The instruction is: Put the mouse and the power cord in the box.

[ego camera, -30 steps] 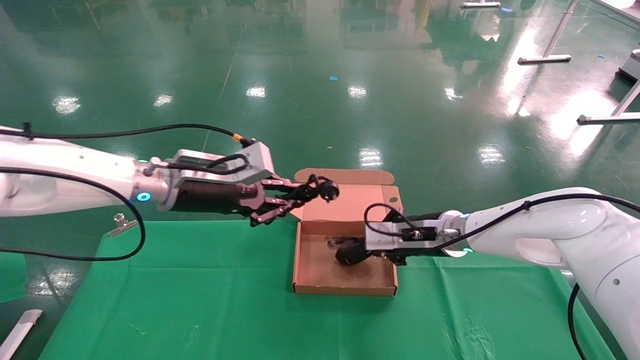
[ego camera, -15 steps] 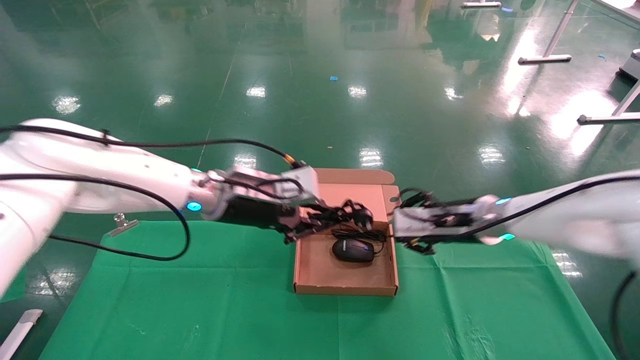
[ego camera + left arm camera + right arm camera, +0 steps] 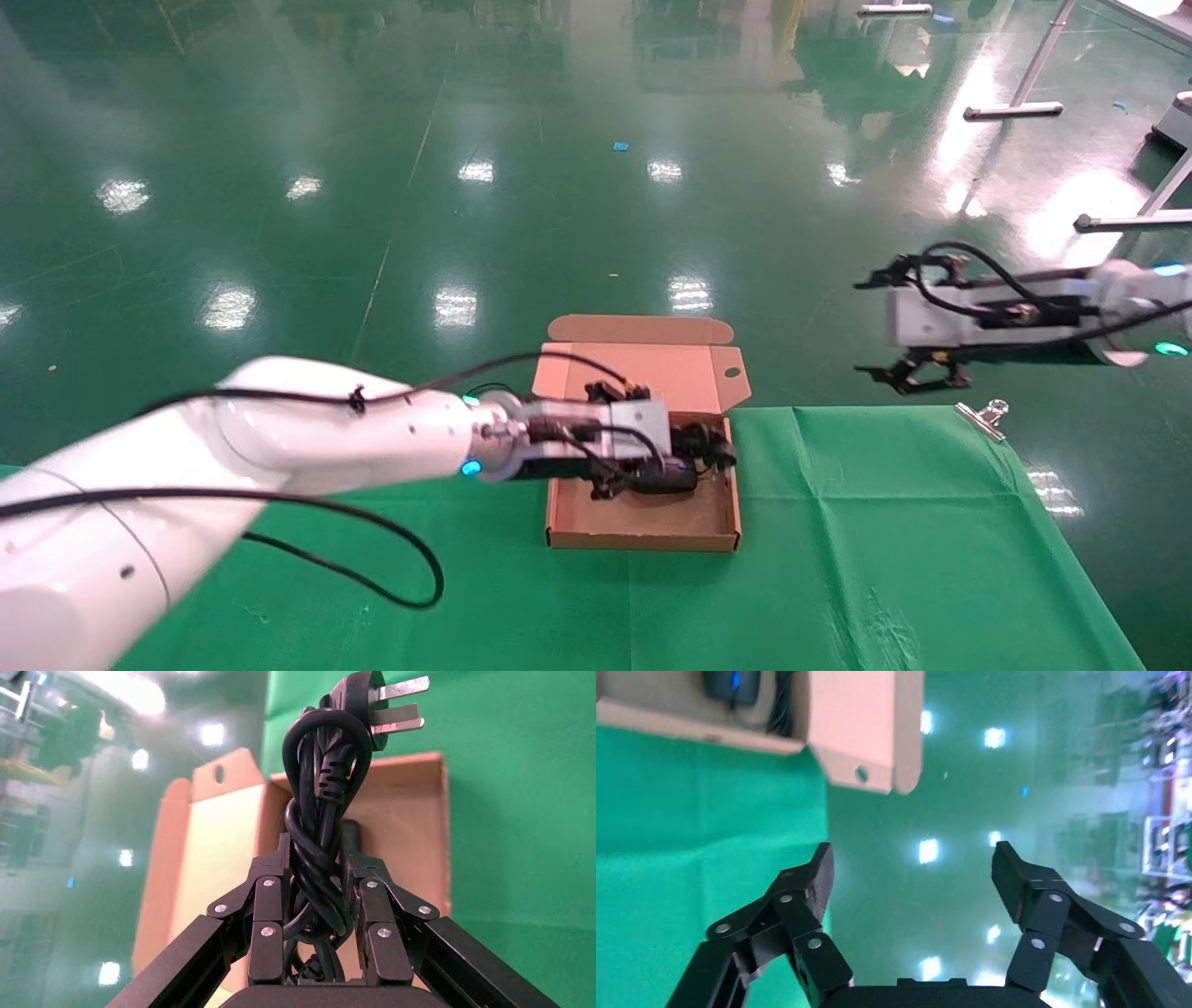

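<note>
The brown cardboard box (image 3: 643,539) lies open on the green cloth, its lid (image 3: 643,328) folded back. The black mouse (image 3: 729,681) with its blue wheel rests inside, thin cable (image 3: 782,706) beside it. In the head view my left gripper covers part of the mouse. My left gripper (image 3: 694,457) is just above the box, shut on the bundled power cord (image 3: 327,755). The cord's plug (image 3: 369,702) sticks out past the fingertips, over the box's far wall (image 3: 415,811). My right gripper (image 3: 871,326) hangs open and empty, up and to the right of the box, over the floor.
The green cloth (image 3: 885,540) covers the table. A metal clip (image 3: 982,417) sits at the cloth's far right edge, below my right gripper. Behind the table lies glossy green floor, with table legs (image 3: 1015,110) far back right.
My left arm swung right and down over the box with the power cord. My right gripper let go of the mouse, opened, and pulled back up and to the right.
</note>
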`<action>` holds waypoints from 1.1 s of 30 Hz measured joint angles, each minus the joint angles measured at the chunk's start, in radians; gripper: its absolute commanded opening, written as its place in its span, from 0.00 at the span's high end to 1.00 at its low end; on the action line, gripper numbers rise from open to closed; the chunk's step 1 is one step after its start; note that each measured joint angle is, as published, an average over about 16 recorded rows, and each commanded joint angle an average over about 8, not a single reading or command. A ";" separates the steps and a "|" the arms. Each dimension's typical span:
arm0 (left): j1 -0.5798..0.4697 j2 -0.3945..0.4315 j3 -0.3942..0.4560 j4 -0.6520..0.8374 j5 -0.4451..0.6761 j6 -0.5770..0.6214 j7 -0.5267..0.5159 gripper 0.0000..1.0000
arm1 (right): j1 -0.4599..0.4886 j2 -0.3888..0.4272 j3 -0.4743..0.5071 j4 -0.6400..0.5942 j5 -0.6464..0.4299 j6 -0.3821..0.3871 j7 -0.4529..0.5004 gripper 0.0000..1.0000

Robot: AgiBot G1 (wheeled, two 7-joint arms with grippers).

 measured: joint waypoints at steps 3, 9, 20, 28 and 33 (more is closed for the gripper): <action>0.014 -0.001 0.033 -0.024 0.007 -0.033 -0.030 1.00 | 0.002 0.013 0.000 -0.008 -0.001 -0.009 -0.002 0.00; 0.026 -0.001 0.082 -0.043 0.013 -0.063 -0.086 0.81 | -0.002 0.026 0.000 -0.018 0.000 -0.020 -0.004 0.00; 0.029 -0.001 0.107 -0.046 0.010 -0.076 -0.124 0.00 | -0.003 0.030 0.001 -0.020 0.000 -0.024 -0.008 0.00; 0.034 -0.010 0.089 -0.051 0.005 -0.062 -0.121 0.00 | -0.011 0.031 0.008 -0.009 0.004 -0.026 0.001 0.00; 0.053 -0.037 0.047 -0.076 -0.011 -0.030 -0.131 0.00 | -0.040 0.045 0.037 0.033 0.017 -0.039 0.037 0.00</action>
